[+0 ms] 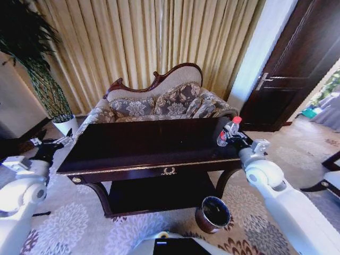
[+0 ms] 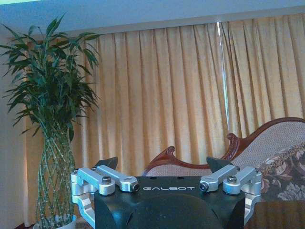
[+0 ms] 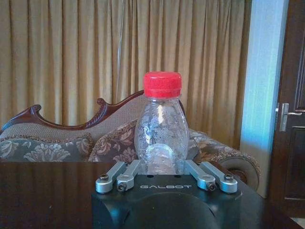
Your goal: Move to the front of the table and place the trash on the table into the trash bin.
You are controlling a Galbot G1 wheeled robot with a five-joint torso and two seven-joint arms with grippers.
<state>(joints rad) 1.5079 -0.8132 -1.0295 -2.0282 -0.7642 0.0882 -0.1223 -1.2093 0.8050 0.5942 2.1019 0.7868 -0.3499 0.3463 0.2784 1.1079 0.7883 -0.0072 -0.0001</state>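
A small clear plastic bottle (image 1: 234, 126) with a red cap stands upright at the right end of the dark glossy table (image 1: 138, 146). My right gripper (image 1: 227, 137) is shut on its lower body. In the right wrist view the bottle (image 3: 161, 129) rises between the closed fingers of the right gripper (image 3: 162, 167), which hides its base. The trash bin (image 1: 202, 220), round with a shiny rim and dark inside, sits on the carpet below the table's right front corner. My left gripper (image 1: 59, 142) hangs open off the table's left end, and in its own view the left gripper (image 2: 162, 164) holds nothing.
A patterned sofa (image 1: 159, 103) with a carved wooden back stands right behind the table, with curtains beyond it. A tall plant in a white pot (image 1: 66, 125) stands at the left. A dark door (image 1: 297, 64) is at the right. Flowered carpet lies around the bin.
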